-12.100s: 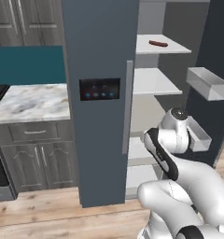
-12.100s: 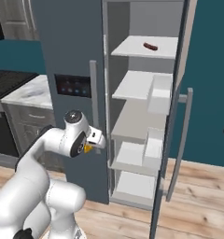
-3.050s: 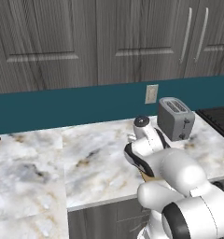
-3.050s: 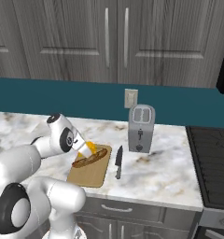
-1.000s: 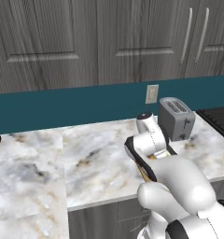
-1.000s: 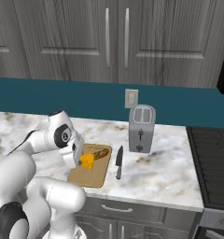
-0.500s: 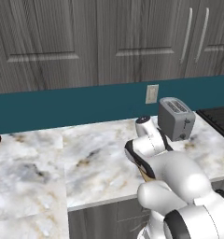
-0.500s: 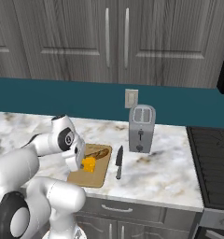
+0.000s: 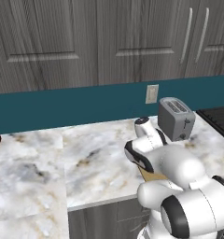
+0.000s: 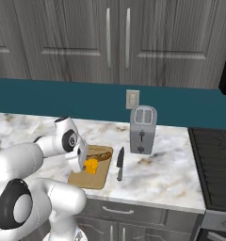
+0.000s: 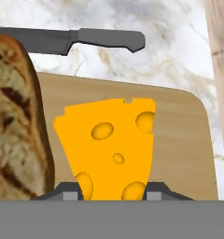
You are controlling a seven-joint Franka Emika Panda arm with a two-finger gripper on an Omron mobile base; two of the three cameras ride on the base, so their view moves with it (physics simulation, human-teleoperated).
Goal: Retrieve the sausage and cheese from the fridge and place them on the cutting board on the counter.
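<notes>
Hand view puts the cheese [image 11: 109,147] squarely between the two dark finger tips, its narrow end toward the camera and its broad end pointing away over the cutting board [image 11: 179,140]; the jaws stand pinched on the wedge's flanks, so the gripper [image 11: 113,192] is holding it, though whether the cheese already rests on the wood I cannot tell. In the right base view the gripper [image 10: 85,164] sits low over the board [image 10: 98,178], with the cheese [image 10: 91,165] just above or on its middle. A brown mottled loaf-like thing [image 11: 16,135] lies along one side, close to the wedge; whether this is the sausage I cannot say; its long axis runs roughly with the wedge's. A knife [image 11: 81,39] lies on the counter [image 11: 170,28] beyond the board's far edge, well apart from the cheese. The open wood lies on the side away from the loaf, so judging by that, release should be straight down, then retreat upward; drifting toward the loaf risks a nudge.
</notes>
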